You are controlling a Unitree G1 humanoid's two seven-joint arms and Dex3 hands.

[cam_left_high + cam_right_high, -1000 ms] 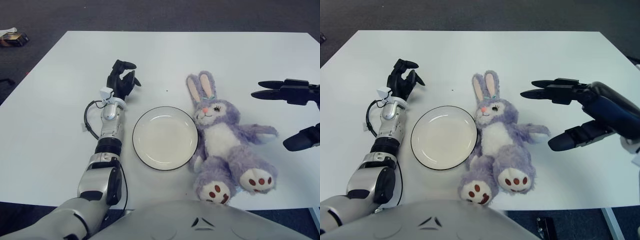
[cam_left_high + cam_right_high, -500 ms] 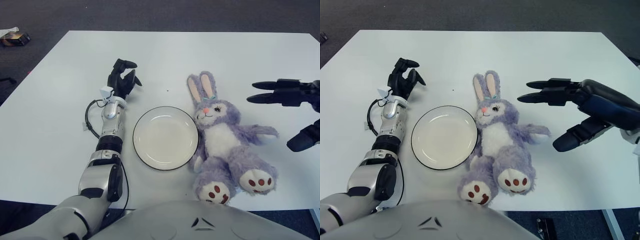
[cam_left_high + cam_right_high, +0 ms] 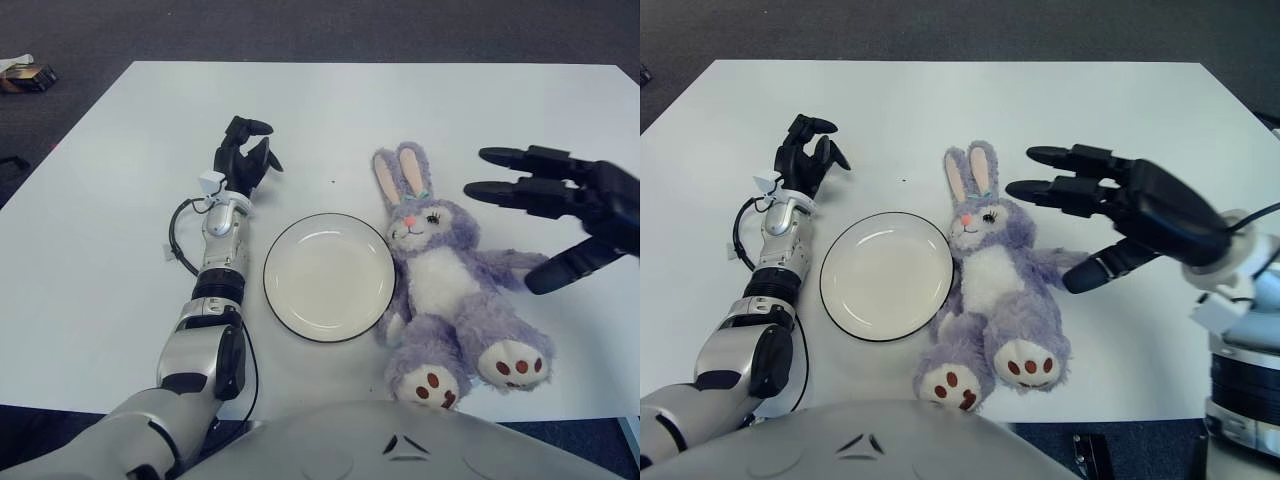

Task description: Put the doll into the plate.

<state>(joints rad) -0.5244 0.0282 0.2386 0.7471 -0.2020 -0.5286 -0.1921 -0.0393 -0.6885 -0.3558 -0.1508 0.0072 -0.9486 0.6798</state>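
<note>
A purple and white plush bunny doll [image 3: 443, 283] lies on its back on the white table, ears pointing away from me, right beside a round white plate [image 3: 328, 276] with a dark rim. The plate holds nothing. My right hand [image 3: 1080, 215] hovers just right of the doll's head and arm, its dark fingers [image 3: 1045, 189] spread wide and holding nothing. It does not touch the doll. My left hand [image 3: 243, 158] shows up and left of the plate, fingers loosely apart, with its forearm stretched along the plate's left side.
The white table [image 3: 120, 200] extends well beyond the objects on the far and left sides, over dark carpet. A small dark object [image 3: 27, 77] lies on the floor at the far left. A black cable [image 3: 177, 245] loops beside my left forearm.
My right hand has moved left toward the doll, from the table's right side to just beside its head. Doll, plate and left hand have stayed put.
</note>
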